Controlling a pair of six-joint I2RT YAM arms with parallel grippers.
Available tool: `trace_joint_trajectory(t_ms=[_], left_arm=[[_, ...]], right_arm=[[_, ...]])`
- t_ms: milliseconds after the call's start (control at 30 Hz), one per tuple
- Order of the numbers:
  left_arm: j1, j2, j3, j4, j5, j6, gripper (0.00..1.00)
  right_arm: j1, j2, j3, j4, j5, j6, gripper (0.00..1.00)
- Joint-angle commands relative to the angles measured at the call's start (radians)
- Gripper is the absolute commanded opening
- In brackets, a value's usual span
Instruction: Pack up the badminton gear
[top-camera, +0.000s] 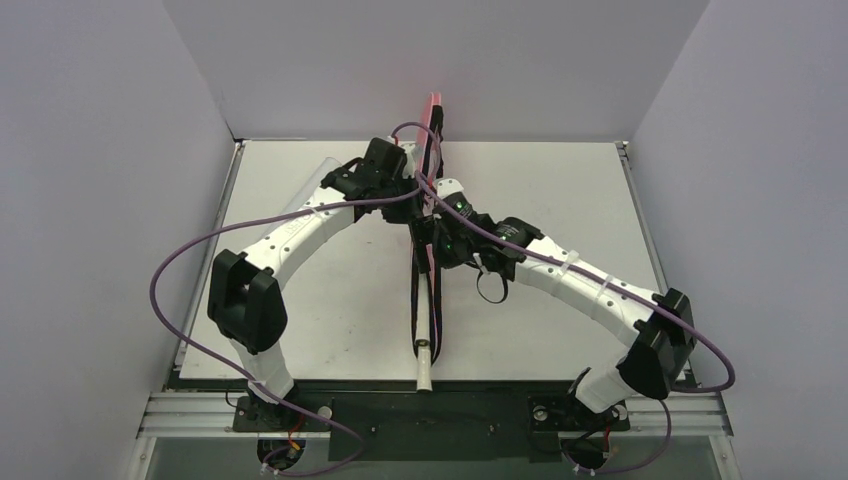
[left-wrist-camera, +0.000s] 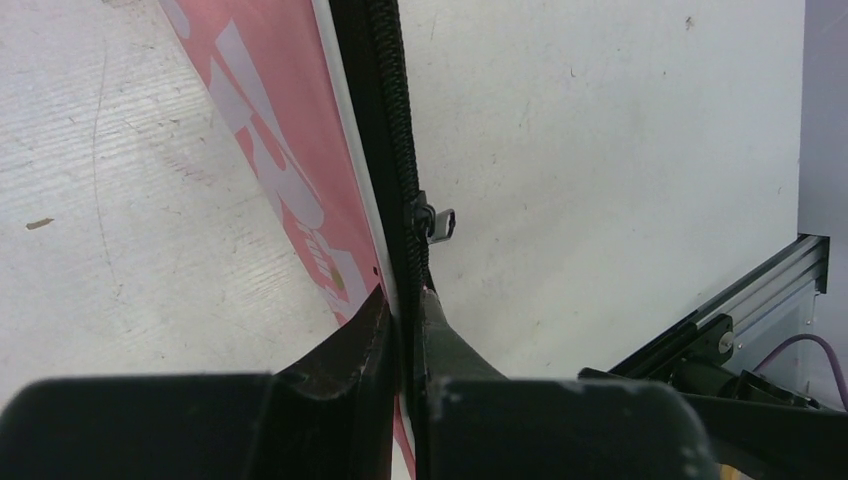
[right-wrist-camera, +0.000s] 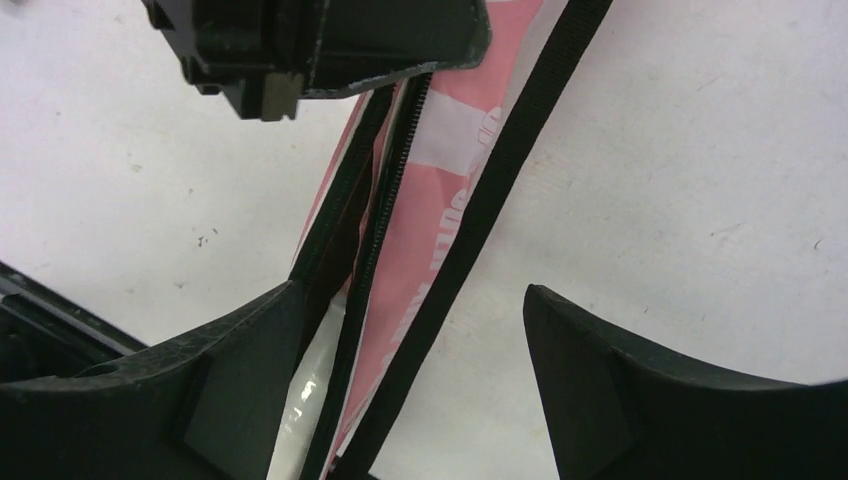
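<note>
At the middle of the table, the pink racket-shaped fabric cover with white lettering stands on its edge, running from the far side toward the arms. The left jaws are pressed together on the cover's rim, pinching it right beside the black zipper, with the small metal zipper pull just ahead of them. The right jaws are spread wide and hold nothing. They straddle the cover lower down, and the black webbing strap runs slantwise through the gap between them.

No racket or shuttlecock lies loose on the table, so I judge most of the gear is already inside. The packing is not finished, though. The right wrist view shows the zipper seam gaping, with something white visible inside; whether that is a racket I cannot tell. At the near end, something long and white sticks out past the cover. What seems left is seating it fully and running the zipper shut.
</note>
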Motion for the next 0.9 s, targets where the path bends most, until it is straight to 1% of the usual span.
trace_joint_trajectory(t_ms=[0, 133, 233, 500, 633, 767, 867], left_arm=[[-0.006, -0.036, 0.017, 0.134, 0.070, -0.037, 0.00], [-0.004, -0.042, 0.008, 0.139, 0.087, -0.035, 0.00], [0.007, -0.048, 0.003, 0.139, 0.091, -0.029, 0.00], [0.024, -0.072, -0.034, 0.149, 0.112, -0.034, 0.00], [0.033, -0.083, -0.037, 0.153, 0.133, -0.038, 0.00], [0.040, -0.092, -0.035, 0.165, 0.174, -0.036, 0.00], [0.041, -0.097, -0.036, 0.169, 0.186, -0.035, 0.00]], right_arm=[[0.064, 0.033, -0.019, 0.149, 0.179, -0.094, 0.75], [0.072, 0.065, -0.018, 0.210, 0.213, -0.099, 0.76], [0.073, 0.075, -0.022, 0.255, 0.192, -0.097, 0.76], [0.061, 0.109, -0.021, 0.274, 0.156, -0.102, 0.75], [0.047, 0.111, -0.050, 0.306, 0.126, -0.093, 0.69], [0.042, 0.115, -0.075, 0.330, 0.093, -0.090, 0.60], [0.043, 0.121, -0.078, 0.328, 0.072, -0.094, 0.50]])
